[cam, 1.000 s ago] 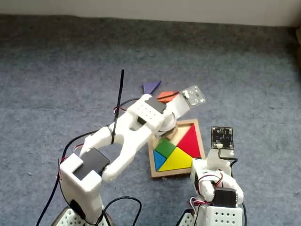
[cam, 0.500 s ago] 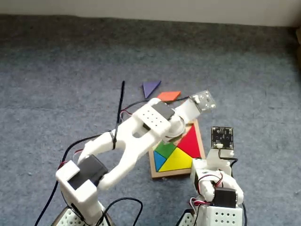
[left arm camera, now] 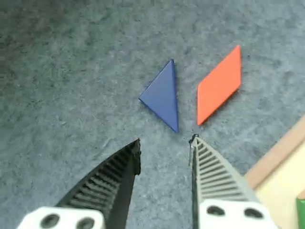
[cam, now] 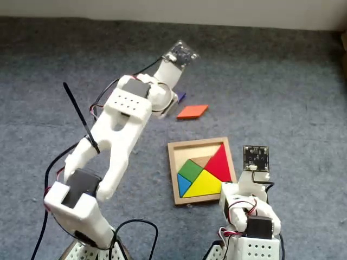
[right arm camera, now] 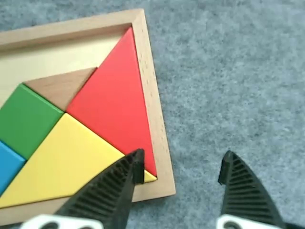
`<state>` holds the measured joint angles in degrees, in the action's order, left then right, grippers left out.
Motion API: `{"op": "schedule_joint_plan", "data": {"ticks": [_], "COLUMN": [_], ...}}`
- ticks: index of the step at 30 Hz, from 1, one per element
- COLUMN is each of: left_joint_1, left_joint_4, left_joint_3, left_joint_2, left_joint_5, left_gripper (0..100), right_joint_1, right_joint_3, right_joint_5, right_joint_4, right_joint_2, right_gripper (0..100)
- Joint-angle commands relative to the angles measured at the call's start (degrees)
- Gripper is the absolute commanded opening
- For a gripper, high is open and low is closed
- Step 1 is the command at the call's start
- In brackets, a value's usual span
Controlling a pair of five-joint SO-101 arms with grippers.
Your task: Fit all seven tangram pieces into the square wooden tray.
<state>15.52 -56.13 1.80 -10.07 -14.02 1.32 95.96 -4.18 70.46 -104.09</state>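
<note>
Five pieces (cam: 203, 174) already in the tray (cam: 198, 143), its corner beneath one spread finger of the right gripper (right arm camera: 183, 160). Still to place: blue triangle (left arm camera: 163, 95) and orange parallelogram (left arm camera: 218, 86), on carpet (left arm camera: 71, 71) just beyond the left gripper's (left arm camera: 164, 143) spread, empty fingertips.

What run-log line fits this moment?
left claw: open, near blue triangle | right claw: open, at tray corner | orange piece: outside tray

Grey-blue carpet (cam: 282, 70) meets a pale wall (cam: 217, 11).

Grey carpet (cam: 282, 81): wooden tray (cam: 195, 142); orange parallelogram (cam: 192, 111) beside blue triangle (left arm camera: 163, 95), outside tray.
</note>
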Motion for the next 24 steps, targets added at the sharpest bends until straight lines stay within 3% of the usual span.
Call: {"op": "schedule_joint_plan", "data": {"ticks": [1, 8, 17, 24], "left_joint_1": [-1.8, -2.2, -2.2, -4.4], "left_joint_4": [0.7, -0.1, -14.9, -15.7], "left_joint_3": [-10.2, -25.5, -46.1, -54.8], "left_joint_2": [-7.1, -21.9, -33.8, -42.4], "left_joint_5": [0.7, 1.0, 4.4, 4.7], "left_gripper": [19, 23, 27, 27], "right_joint_1": [-0.6, -0.6, -0.6, -0.6], "right_joint_3": [5.9, 5.9, 5.9, 5.9], "right_joint_5": [-0.6, -0.6, -0.6, -0.6], "right_joint_4": [0.4, 0.4, 0.4, 0.4], "right_joint_2": [-0.5, -0.5, -0.5, -0.5], "right_gripper": [25.2, 25.2, 25.2, 25.2]}}
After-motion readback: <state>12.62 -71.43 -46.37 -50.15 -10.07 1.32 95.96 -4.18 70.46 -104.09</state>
